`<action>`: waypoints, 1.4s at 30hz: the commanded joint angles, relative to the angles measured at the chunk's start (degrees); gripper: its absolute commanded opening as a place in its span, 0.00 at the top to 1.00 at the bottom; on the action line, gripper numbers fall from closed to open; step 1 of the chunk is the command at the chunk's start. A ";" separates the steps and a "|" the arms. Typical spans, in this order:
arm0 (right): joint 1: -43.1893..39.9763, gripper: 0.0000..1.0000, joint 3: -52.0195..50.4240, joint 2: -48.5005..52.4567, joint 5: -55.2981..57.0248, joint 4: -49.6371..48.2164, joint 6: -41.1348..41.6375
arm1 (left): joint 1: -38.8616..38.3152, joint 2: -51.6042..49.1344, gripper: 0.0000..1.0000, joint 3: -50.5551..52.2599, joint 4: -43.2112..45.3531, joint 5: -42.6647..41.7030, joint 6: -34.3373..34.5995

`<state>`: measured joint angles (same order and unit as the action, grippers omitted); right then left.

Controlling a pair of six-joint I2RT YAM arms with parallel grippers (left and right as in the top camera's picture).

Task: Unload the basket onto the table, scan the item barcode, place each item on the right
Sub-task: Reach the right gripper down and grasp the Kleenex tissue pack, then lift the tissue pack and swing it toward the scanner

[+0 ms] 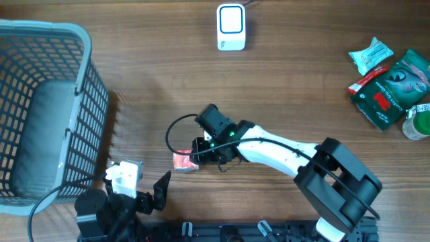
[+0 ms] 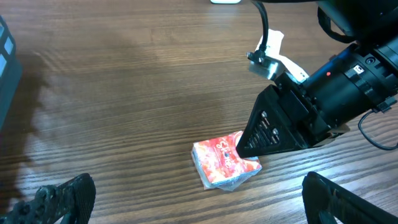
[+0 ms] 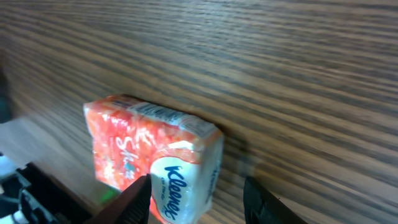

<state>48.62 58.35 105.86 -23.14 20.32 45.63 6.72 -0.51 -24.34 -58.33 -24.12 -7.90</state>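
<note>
- The right tool (image 3: 196,202) stands half-spread astride the tissue pack (image 3: 155,143) — the pack lies flat on the desk (image 3: 298,74) between its fingers, likely placed for a pinch.
- The left tool (image 2: 198,200) hangs spread wide, empty — the scanner (image 1: 230,27) sits well beyond both.

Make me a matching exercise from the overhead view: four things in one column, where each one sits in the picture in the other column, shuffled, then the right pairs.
Things:
1. grey basket
2. white scanner
3. red tissue pack
4. green packet

Places in the overhead view:
a. far right
b. lower middle
c. far left
d. top centre

Pairs: 1-c, 2-d, 3-b, 4-a
</note>
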 commanded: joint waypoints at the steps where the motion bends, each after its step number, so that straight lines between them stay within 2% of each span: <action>1: 0.42 0.52 -0.57 0.70 -2.47 -0.66 0.94 | 0.15 0.13 0.00 0.13 0.17 -0.90 -0.72; 10: 2.54 0.65 -0.63 3.21 -2.47 -3.17 3.48 | 0.15 0.13 0.00 0.13 0.20 -0.90 -0.72; 11: 2.54 0.73 -0.63 3.76 -2.47 -3.13 4.37 | 0.15 0.13 0.00 0.13 0.20 -0.90 -0.72; 12: 2.40 0.88 -0.63 4.33 -2.71 -3.13 4.55 | 0.15 0.13 0.00 0.13 0.17 -0.90 -0.72; 13: 2.23 0.96 -0.63 4.33 -2.91 -2.86 4.55 | 0.15 0.13 0.00 0.13 0.17 -0.90 -0.72; 17: 1.51 0.96 -0.61 4.04 -2.84 -2.73 4.98 | 0.15 0.13 0.00 0.13 0.17 -0.90 -0.72; 19: 0.13 0.96 -0.57 1.36 -2.89 -2.60 -1.40 | 0.15 0.13 0.00 0.13 0.20 -0.90 -0.72; 23: -2.56 0.96 -0.57 -10.67 -3.96 -1.55 -22.14 | 0.15 0.15 0.00 0.13 0.17 -0.90 -0.72; 24: -2.69 0.96 -0.57 -16.44 -3.74 -0.66 -27.91 | 0.15 0.13 0.00 0.13 0.20 -0.90 -0.72; 28: -2.75 0.96 -0.57 -32.11 -3.28 0.24 -38.82 | 0.15 0.15 0.00 0.13 0.17 -0.90 -0.72; 30: -2.73 0.96 -0.57 -38.77 -3.28 0.31 -51.15 | 0.15 0.13 0.00 0.13 0.17 -0.90 -0.72; 34: -2.75 0.96 -0.57 -45.92 -4.44 0.61 -75.73 | 0.15 0.13 0.00 0.13 0.17 -0.90 -0.72; 39: -2.75 0.96 -0.57 -46.88 -26.77 6.54 -108.39 | 0.15 0.13 0.00 0.13 0.20 -0.90 -0.72; 42: -2.75 0.96 -0.57 -46.88 -32.74 7.69 -114.38 | 0.15 0.13 0.00 0.13 0.17 -0.90 -0.72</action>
<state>45.60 57.49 59.51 -43.70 27.49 -52.16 6.72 -0.54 -24.34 -58.30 -24.12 -7.90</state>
